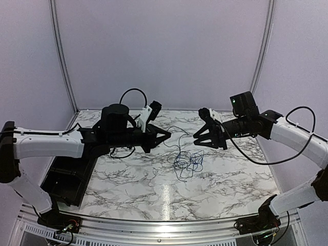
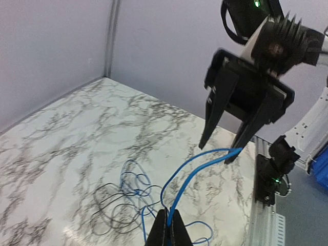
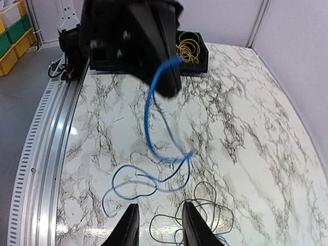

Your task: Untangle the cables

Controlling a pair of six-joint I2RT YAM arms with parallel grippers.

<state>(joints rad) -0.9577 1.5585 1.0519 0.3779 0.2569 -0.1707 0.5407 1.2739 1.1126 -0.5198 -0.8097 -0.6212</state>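
From above, the cables (image 1: 187, 161) on the table (image 1: 230, 179) are too thin to tell which crosses which. The left wrist view cuts the left pincer (image 2: 168, 220) off at 6 o'clock, only its tips showing, pinching the blue cable (image 2: 190, 178); the right pincer (image 2: 216, 152), at 1 o'clock, is blurred.

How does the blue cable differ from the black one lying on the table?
The blue cable is bright blue; the black cable is dark. The blue cable arches up off the table, pinched in the left gripper; the black cable lies flat in loose loops. Both are thin, but the blue one hangs clear of the black one.
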